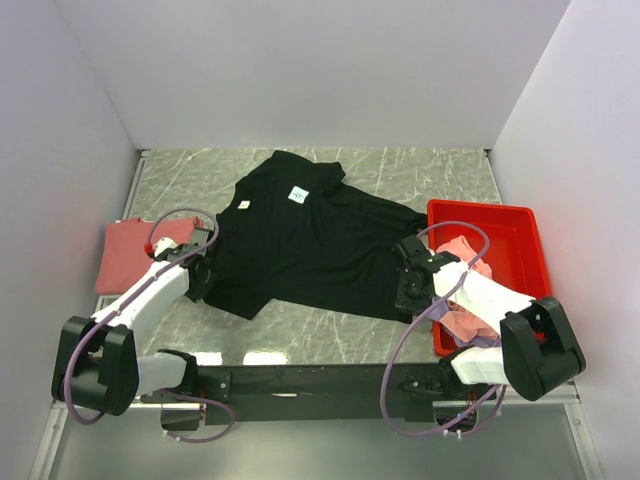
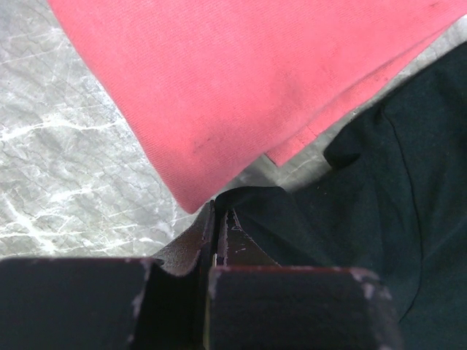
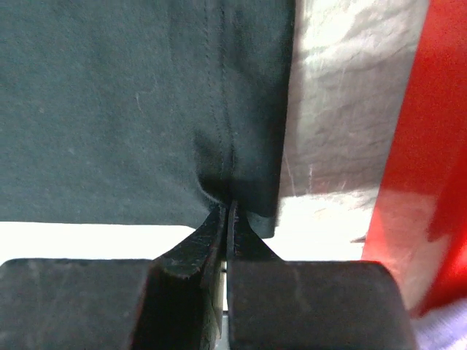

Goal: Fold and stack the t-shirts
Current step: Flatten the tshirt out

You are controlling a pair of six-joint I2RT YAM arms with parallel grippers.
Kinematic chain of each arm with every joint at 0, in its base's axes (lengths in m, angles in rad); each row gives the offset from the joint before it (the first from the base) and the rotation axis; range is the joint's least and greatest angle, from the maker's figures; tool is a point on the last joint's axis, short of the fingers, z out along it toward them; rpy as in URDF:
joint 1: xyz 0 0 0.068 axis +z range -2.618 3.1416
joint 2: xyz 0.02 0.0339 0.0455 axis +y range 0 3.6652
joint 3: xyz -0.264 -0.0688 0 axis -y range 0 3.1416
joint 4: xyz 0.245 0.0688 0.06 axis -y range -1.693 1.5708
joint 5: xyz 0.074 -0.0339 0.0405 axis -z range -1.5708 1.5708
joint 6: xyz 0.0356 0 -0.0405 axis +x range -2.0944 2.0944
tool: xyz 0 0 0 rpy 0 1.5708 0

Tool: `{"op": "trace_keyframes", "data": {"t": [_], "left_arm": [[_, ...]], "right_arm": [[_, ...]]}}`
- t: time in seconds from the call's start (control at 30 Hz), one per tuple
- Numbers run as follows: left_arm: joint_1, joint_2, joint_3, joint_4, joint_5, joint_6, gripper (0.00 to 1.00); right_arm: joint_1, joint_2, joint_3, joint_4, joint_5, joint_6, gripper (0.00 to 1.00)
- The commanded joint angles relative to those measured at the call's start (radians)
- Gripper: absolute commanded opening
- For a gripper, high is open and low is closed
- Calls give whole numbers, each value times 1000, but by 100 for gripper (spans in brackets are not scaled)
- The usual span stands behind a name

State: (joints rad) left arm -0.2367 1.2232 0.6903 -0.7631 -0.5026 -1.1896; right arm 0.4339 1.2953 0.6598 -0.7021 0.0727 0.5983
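A large black t-shirt [image 1: 310, 245] with a white neck label [image 1: 298, 194] lies spread across the middle of the table. My left gripper [image 1: 205, 275] is shut on the shirt's left edge; in the left wrist view the black cloth [image 2: 350, 219] is pinched between the jaws at my left gripper [image 2: 219, 211]. My right gripper [image 1: 408, 290] is shut on the shirt's right hem; in the right wrist view the black cloth [image 3: 146, 109] bunches at my right gripper [image 3: 228, 205]. A folded salmon-red t-shirt [image 1: 125, 255] lies at the left, also seen as the salmon-red shirt [image 2: 255, 80] just beyond the left jaws.
A red plastic bin [image 1: 505, 230] stands at the right, holding pink cloth [image 1: 465, 250] and pale lavender cloth, partly hidden by my right arm. The bin's red wall [image 3: 423, 146] runs close beside my right gripper. White walls enclose the marble table [image 1: 420, 175].
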Motion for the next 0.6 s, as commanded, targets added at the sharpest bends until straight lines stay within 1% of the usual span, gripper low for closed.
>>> {"op": "trace_keyframes", "data": {"t": [0.0, 0.1, 0.13, 0.27, 0.33, 0.43, 0.53, 0.57], "left_arm": [[5, -33, 17, 22, 2, 19, 1], [5, -66, 20, 44, 30, 41, 1], [5, -92, 28, 50, 57, 59, 1], [5, -178, 101, 84, 121, 99, 1], [5, -230, 139, 108, 140, 117, 1], [5, -278, 227, 158, 168, 145, 1], [5, -295, 351, 183, 165, 168, 1], [5, -294, 429, 189, 159, 173, 1]], "right_arm": [[-4, -62, 15, 36, 45, -8, 0], [-6, -160, 52, 32, 39, -12, 0], [-7, -215, 64, 32, 32, -14, 0], [-24, -330, 179, 58, 3, -11, 0], [-38, -375, 224, 72, 18, -6, 0], [-79, -405, 325, 87, 30, -8, 0], [-124, -413, 452, 93, 53, -11, 0], [-135, -409, 525, 92, 64, -9, 0]]}}
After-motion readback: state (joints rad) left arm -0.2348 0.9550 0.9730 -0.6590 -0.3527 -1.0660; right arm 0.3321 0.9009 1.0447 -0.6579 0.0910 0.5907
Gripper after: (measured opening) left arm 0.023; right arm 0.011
